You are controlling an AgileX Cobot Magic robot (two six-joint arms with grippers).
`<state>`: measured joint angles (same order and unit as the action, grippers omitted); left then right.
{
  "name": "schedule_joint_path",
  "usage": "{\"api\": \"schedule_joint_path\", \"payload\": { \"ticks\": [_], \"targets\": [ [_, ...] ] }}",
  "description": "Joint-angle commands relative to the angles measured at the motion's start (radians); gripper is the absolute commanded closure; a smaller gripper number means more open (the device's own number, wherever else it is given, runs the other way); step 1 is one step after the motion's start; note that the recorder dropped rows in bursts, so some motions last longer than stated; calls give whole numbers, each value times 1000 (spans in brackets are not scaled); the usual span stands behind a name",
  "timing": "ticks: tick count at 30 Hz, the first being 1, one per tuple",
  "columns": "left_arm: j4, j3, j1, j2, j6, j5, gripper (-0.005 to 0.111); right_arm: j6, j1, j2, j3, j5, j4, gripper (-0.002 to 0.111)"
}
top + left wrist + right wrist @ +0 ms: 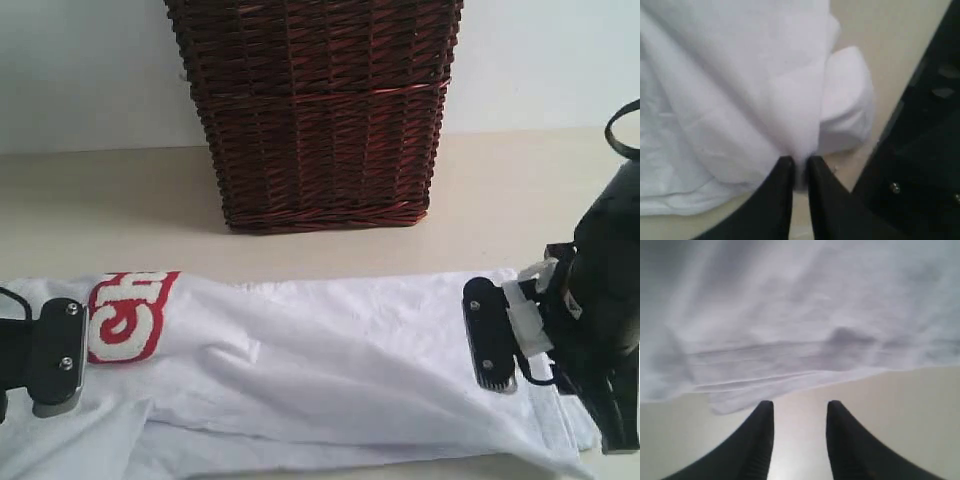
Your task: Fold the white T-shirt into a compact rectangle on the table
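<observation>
While the left gripper (800, 166) pinches a fold of the shirt (330, 355) at lower left and the right gripper (800, 412) gapes empty at lower right, the shirt — spread on the table (120, 200) across the lower frame — could skew if pulled one-sidedly.

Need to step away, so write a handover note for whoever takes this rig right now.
Left gripper: nearly shut, pinching a fold of the white T-shirt at its lettered end.
Right gripper: open, empty, at the shirt's other end.
Shirt: a long band across the table, in front of the wicker basket.
Done: lengthwise folds, it seems.
Left: fold the ends in for a compact rectangle.
</observation>
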<state>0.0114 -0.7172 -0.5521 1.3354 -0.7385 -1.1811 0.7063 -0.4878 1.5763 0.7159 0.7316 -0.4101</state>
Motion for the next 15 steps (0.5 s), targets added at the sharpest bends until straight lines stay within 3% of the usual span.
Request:
{"api": "schedule_joint_path", "payload": {
  "ticks": [1, 3, 4, 6, 8, 15],
  "targets": [
    [1, -3, -6, -6, 33, -40, 68, -248, -1, -3, 2, -99, -197, 68],
    [-1, -3, -6, -6, 35, -40, 57, -305, 8, -13, 26, -159, -194, 70],
    [-1, -3, -6, -6, 35, -40, 54, -426, 25, -14, 40, -239, -190, 75],
    [-11, -7, -6, -13, 37, -40, 54, -643, 86, 9, 47, -365, -197, 93],
    [-11, -17, -6, -26, 45, -40, 54, -694, 126, 50, 58, -360, -197, 107],
    [-11, -82, -6, -70, 137, -40, 54, -696, 159, 255, 202, -294, -142, 108]
  ]
}}
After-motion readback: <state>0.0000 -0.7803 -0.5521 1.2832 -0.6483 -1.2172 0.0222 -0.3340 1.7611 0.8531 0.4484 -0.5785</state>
